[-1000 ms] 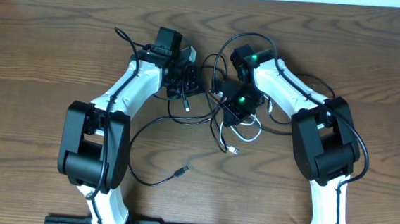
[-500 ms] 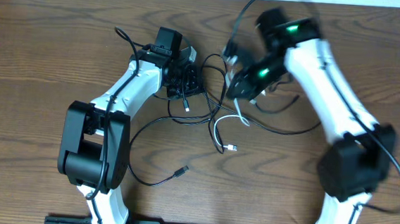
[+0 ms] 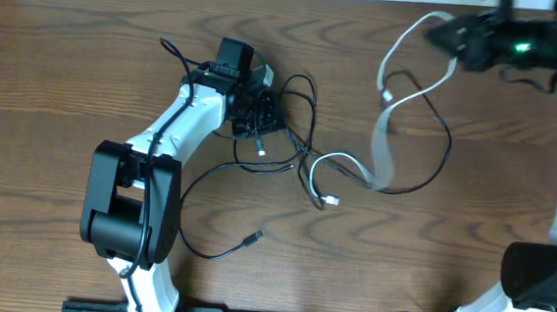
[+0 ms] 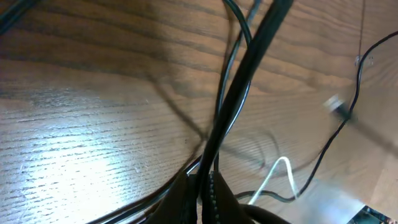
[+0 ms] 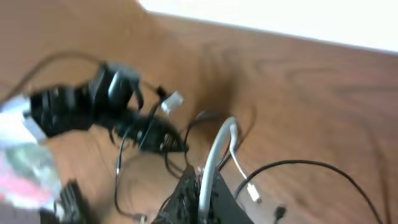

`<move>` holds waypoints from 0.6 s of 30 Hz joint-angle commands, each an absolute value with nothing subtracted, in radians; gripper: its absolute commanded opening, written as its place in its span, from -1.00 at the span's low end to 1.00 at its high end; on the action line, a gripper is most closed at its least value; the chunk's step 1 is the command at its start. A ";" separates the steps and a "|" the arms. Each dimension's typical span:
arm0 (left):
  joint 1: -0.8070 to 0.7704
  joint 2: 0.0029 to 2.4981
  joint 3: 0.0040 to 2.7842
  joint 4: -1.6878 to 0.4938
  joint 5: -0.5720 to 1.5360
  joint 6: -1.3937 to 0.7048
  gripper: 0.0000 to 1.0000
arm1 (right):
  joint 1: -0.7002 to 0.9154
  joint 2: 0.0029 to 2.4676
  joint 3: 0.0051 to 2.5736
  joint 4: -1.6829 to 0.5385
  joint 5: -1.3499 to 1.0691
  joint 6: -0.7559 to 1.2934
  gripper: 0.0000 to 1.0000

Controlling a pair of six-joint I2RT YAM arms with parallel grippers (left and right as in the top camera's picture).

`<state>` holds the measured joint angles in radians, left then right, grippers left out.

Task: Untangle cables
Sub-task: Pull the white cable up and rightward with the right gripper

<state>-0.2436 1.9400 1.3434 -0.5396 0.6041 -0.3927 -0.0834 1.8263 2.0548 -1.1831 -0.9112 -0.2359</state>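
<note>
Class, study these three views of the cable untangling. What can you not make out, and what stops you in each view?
- Left wrist: the bottom edge cuts off the left fingers; the black cables they pinch leave the top edge.
- Overhead: those fingers blend into the dark tangle; which cords cross cannot be told.
- Overhead: the right fingers are motion-blurred near the top edge.
- Right wrist: blur smears the white cable; its plug type is unreadable.

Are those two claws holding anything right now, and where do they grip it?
Left gripper pinches black cables mid-length. Right gripper pinches the white cable near one plug end.
</note>
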 commanded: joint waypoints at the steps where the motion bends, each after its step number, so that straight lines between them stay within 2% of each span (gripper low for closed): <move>1: -0.239 1.917 1.343 -0.542 0.617 -0.394 -0.85 | -0.190 1.810 2.070 -1.068 -1.081 -0.041 -0.98; 6: -0.239 1.917 1.343 -0.541 0.617 -0.394 -0.85 | -0.245 1.812 2.070 -1.032 -1.061 0.006 -0.98; 14: -0.239 1.917 1.343 -0.542 0.609 -0.394 -0.85 | -0.269 1.812 2.075 -1.030 -0.793 0.036 -0.98; 18: -0.239 1.917 1.343 -0.542 0.609 -0.394 -0.85 | -0.421 1.812 2.115 -0.976 -0.760 0.084 -0.98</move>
<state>-0.2436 1.9400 1.3434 -0.5392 0.6037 -0.3927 -0.3061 1.8263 2.0640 -0.9974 -0.8150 0.0330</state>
